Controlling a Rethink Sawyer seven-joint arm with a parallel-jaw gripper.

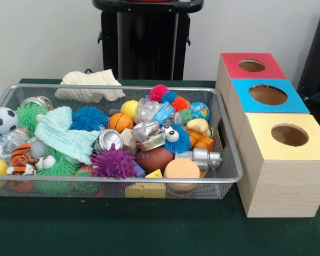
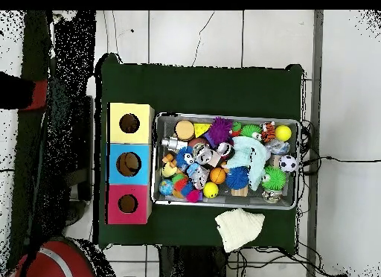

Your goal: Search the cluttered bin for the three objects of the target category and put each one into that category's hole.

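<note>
The wire mesh bin [image 1: 117, 180] stands on the green table, packed with toys; it also shows in the overhead view [image 2: 301, 162]. No knotted rope toy shows in either view; any are hidden under the clutter. The hole [image 1: 289, 135] is the round opening in the yellow-topped wooden box, nearest the camera at the right of the bin; it also shows in the overhead view [image 2: 129, 123]. The gripper and arm are out of view; only the black pedestal [image 1: 146, 37] shows behind the table.
The blue-topped box [image 1: 268, 95] and red-topped box [image 1: 252, 65] stand behind the yellow one. On top in the bin lie a striped tiger [image 1: 21, 158], a purple spiky ball [image 1: 113, 162], a mint cloth [image 1: 64, 136] and a soccer ball [image 1: 2, 120]. A cream cloth [image 1: 90, 84] lies at the bin's far rim.
</note>
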